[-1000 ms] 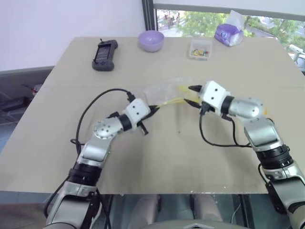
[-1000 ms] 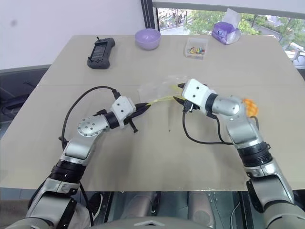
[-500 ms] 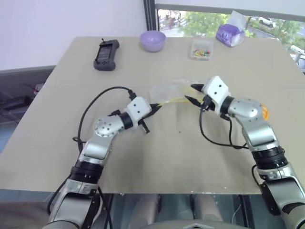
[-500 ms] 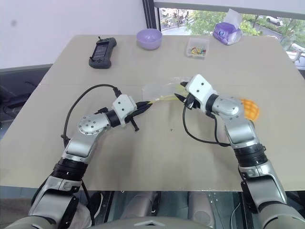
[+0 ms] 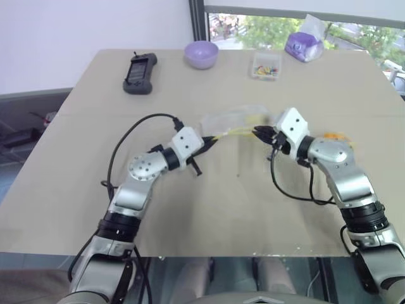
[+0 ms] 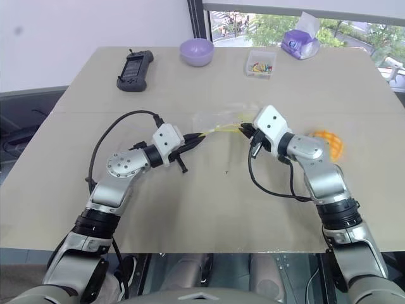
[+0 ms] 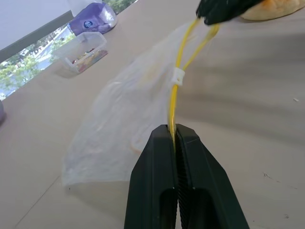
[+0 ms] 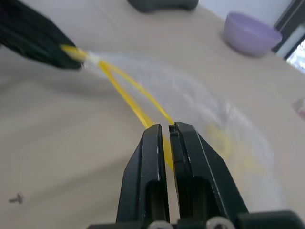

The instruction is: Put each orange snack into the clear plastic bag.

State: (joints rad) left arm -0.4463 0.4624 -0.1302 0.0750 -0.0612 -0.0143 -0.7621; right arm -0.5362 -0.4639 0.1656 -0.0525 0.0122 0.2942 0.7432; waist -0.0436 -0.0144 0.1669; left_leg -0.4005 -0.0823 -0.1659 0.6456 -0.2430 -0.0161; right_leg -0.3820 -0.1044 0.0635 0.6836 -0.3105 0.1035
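The clear plastic bag (image 5: 229, 119) lies crinkled at mid-table, its yellow seal strip (image 7: 177, 81) stretched between both grippers. My left gripper (image 5: 207, 140) is shut on the strip's left end, seen close in the left wrist view (image 7: 172, 130). At the other end my right gripper (image 5: 256, 131) is shut on the strip, its black fingers (image 8: 190, 143) pinching it. One orange snack (image 6: 326, 142) with a scored top rests on the table just right of my right forearm, partly hidden by it.
Along the table's far edge sit a black handheld device (image 5: 139, 71), a lilac bowl (image 5: 201, 53), a small clear box of colourful bits (image 5: 266, 64) and a purple-and-white packet (image 5: 302, 44). A window lies beyond the far edge.
My right gripper has closed from open onto the right end of the yellow strip, shifting slightly right and down and rolling. The left gripper kept its hold and place.
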